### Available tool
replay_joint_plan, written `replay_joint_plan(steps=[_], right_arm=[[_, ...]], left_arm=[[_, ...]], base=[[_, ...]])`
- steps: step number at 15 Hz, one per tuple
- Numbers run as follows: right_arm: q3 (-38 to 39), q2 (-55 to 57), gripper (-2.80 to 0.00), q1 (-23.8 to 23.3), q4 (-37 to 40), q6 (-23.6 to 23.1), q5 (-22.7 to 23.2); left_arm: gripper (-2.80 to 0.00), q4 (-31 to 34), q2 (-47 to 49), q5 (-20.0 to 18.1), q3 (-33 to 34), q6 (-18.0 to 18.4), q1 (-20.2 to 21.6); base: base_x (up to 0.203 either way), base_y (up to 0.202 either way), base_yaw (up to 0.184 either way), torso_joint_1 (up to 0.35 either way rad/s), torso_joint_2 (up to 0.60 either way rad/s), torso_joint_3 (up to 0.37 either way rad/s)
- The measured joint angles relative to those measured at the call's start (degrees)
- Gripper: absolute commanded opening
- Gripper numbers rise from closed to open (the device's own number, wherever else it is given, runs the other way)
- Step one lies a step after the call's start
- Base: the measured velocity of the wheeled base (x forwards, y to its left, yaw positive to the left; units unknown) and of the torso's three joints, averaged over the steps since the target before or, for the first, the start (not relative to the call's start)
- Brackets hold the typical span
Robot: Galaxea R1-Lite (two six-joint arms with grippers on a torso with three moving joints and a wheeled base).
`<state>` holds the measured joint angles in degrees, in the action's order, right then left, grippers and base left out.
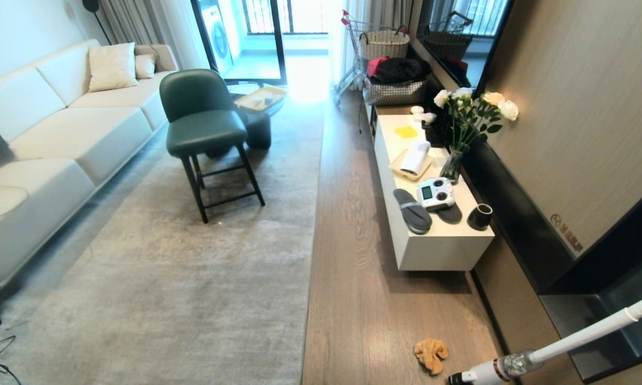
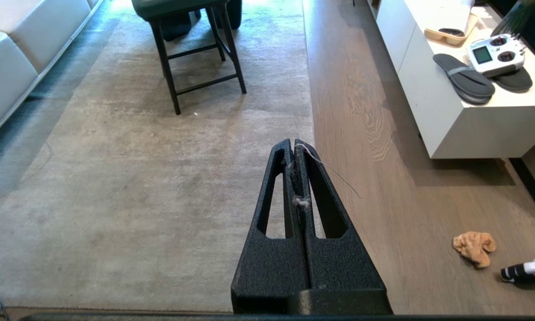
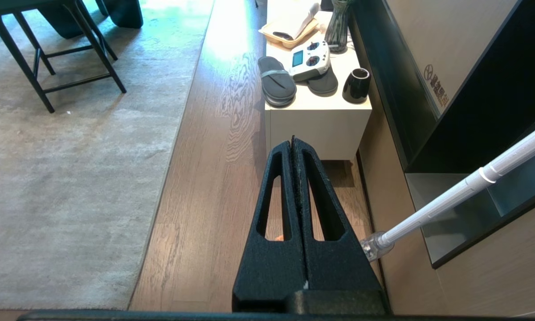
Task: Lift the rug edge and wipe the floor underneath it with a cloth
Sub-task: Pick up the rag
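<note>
While neither arm shows in the head view, each wrist camera looks along its own gripper: the left gripper (image 2: pixel 294 145) hangs above the rug with its jaws pressed together on nothing, a wisp of lint and a thread stuck to them, and the right gripper (image 3: pixel 292 141) hangs above the floor (image 1: pixel 347 214), likewise clenched and empty. The rug edge (image 1: pixel 314 214) runs straight along the bare planks and lies flat. The cloth (image 1: pixel 431 354) sits crumpled on the floor, apart from the rug edge and near the head of a white vacuum cleaner (image 1: pixel 556 347), whose pole slants up toward the wall. A low white cabinet (image 1: pixel 443 251) stands beside the wall, carrying grey slippers (image 1: pixel 412 211), a white remote controller (image 1: pixel 435 193), a black cup (image 1: pixel 480 216) and a vase of white roses (image 1: pixel 468 123). A green chair (image 1: pixel 206 123) stands on the rug beside a cream sofa (image 1: pixel 59 139).
</note>
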<state>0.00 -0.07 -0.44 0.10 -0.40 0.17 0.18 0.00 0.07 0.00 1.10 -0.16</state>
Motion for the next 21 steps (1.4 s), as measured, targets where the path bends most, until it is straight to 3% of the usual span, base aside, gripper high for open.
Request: replay_joint_plan(steps=[13, 21], right_arm=[[0.0, 0.0, -2.8, 0.0, -0.07, 0.07, -0.01], [0.0, 0.0, -2.8, 0.0, -0.1, 1.03, -0.54]], left_arm=[[-2.8, -0.05, 0.0, 0.0, 0.0, -0.15, 0.0], [-2.8, -0.05, 0.0, 0.0, 0.0, -0.15, 0.0]], base=[[0.0, 0.0, 0.0, 0.0, 0.0, 0.0], [0.0, 0.0, 0.0, -0.125, 0.29, 0.171]])
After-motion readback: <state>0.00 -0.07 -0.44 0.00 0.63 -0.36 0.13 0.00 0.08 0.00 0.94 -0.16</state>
